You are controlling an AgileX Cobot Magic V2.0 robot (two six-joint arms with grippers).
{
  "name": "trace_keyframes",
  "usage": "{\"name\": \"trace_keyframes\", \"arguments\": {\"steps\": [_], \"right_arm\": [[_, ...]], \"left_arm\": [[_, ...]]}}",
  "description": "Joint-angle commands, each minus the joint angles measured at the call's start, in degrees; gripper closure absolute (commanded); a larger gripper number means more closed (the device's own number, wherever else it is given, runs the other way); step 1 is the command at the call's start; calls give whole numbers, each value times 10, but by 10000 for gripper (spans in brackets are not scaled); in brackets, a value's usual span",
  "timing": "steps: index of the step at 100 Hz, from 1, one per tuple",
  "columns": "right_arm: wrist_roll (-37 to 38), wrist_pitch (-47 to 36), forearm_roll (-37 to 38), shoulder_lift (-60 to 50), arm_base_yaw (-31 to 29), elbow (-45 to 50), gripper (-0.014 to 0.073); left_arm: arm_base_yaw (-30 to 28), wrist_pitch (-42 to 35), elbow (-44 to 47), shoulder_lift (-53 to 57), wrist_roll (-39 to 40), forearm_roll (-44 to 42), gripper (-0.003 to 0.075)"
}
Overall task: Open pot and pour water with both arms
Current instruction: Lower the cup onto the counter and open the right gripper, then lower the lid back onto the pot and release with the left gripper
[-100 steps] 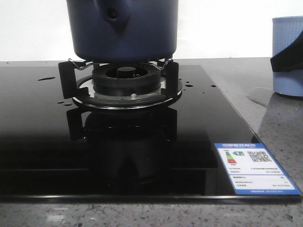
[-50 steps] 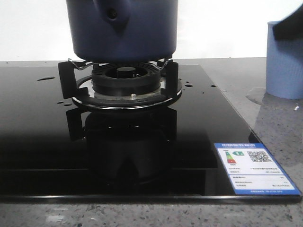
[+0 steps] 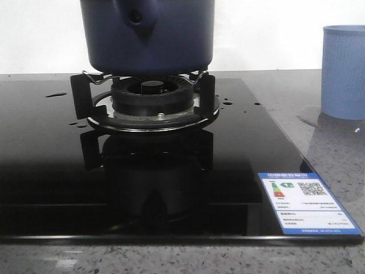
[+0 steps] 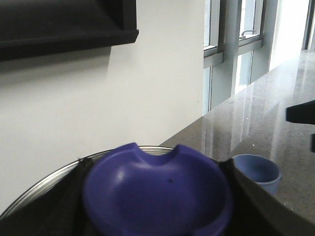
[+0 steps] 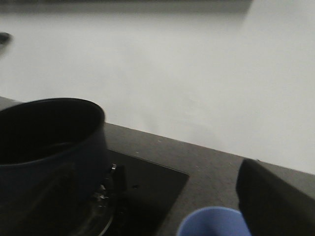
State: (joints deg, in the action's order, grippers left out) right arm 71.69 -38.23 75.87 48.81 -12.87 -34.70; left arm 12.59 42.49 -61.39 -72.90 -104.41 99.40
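Pot [image 3: 147, 34] sits lidless on burner [image 3: 151, 97], cup [image 3: 343, 71] beside.

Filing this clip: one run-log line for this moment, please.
pot on burner, open | left gripper holds blue lid | cup upright on counter, free | right gripper open/shut unclear

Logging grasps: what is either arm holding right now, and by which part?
The left gripper grips the lid by its blue knob, jaws either side; the right gripper holds nothing.

pot [image 3: 147, 40]: dark navy | cup [image 3: 343, 71]: pale blue, ribbed | hob [image 3: 45, 165]: glossy black
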Motion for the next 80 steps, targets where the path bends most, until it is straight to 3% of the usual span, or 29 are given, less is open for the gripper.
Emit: {"name": "trace_keyframes", "arguments": {"steps": [1, 17, 43, 80], "right_arm": [[8, -51, -13, -22, 4, -12, 219], [8, -76, 16, -43, 14, -12, 667], [8, -80, 31, -44, 14, -12, 659], [8, -82, 31, -44, 14, -12, 659]], "left_arm": [[7, 32, -37, -20, -6, 72, 438], [7, 68, -60, -81, -20, 72, 438], [7, 95, -80, -144, -73, 73, 438], [30, 92, -123, -199, -79, 73, 438]]}}
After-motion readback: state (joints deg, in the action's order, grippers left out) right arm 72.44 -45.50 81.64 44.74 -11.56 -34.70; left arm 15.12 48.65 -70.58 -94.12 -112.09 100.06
